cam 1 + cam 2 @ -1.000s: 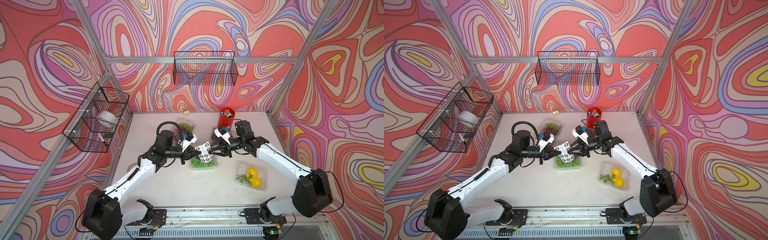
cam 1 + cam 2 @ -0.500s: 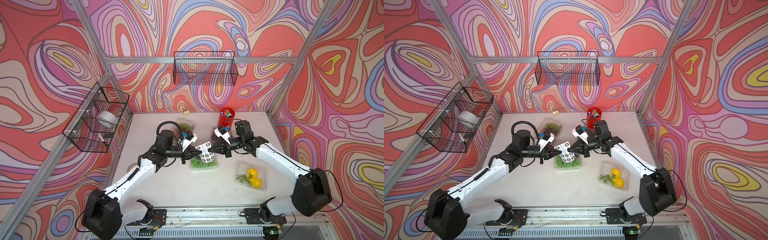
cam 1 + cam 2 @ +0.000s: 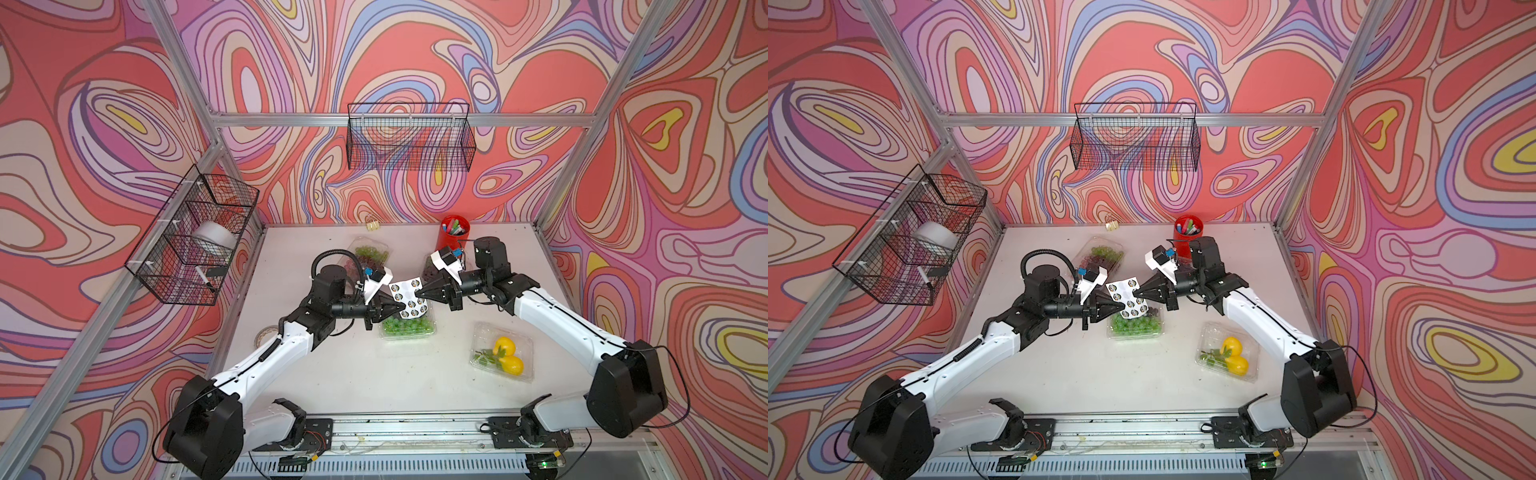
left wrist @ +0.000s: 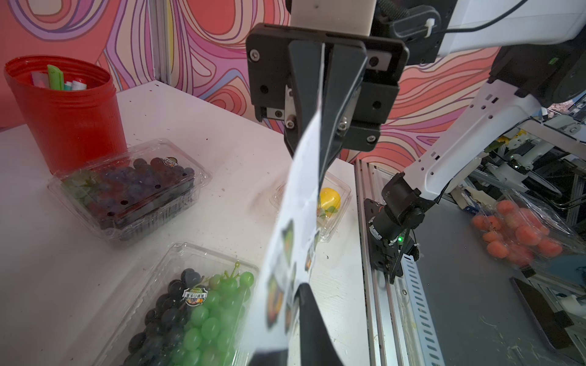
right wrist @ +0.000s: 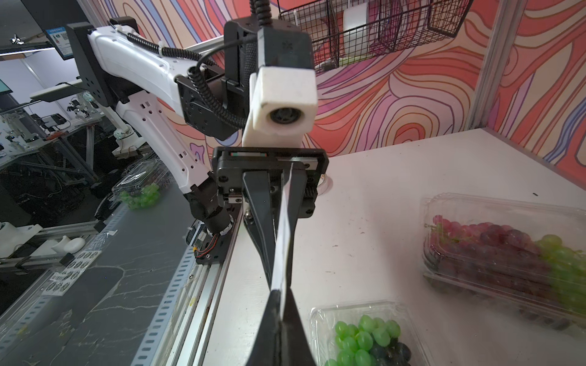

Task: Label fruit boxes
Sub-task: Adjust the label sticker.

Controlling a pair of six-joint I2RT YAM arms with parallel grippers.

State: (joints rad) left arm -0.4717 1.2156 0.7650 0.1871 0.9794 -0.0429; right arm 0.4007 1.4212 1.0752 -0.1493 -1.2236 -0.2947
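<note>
A white sticker sheet (image 3: 409,298) (image 3: 1128,299) hangs in the air over the box of green grapes (image 3: 409,327) (image 5: 364,332). My left gripper (image 3: 401,307) (image 4: 299,290) is shut on its near-left edge. My right gripper (image 3: 417,293) (image 5: 280,294) is shut on the opposite edge, tip to tip with the left one. Other fruit boxes lie on the table: purple and green grapes (image 3: 368,257) (image 5: 507,247) at the back, dark grapes (image 4: 133,187) partly behind my right gripper, and lemons (image 3: 503,353) (image 3: 1227,353) at the front right.
A red pen cup (image 3: 454,237) stands at the back right. Wire baskets hang on the back wall (image 3: 409,141) and the left wall (image 3: 195,237). A tape roll (image 3: 266,334) lies near the table's left edge. The aluminium rail (image 3: 407,428) runs along the front.
My right gripper has closed on the sheet's far edge. The left gripper has hardly moved, but the sheet has turned and shifted up a little.
</note>
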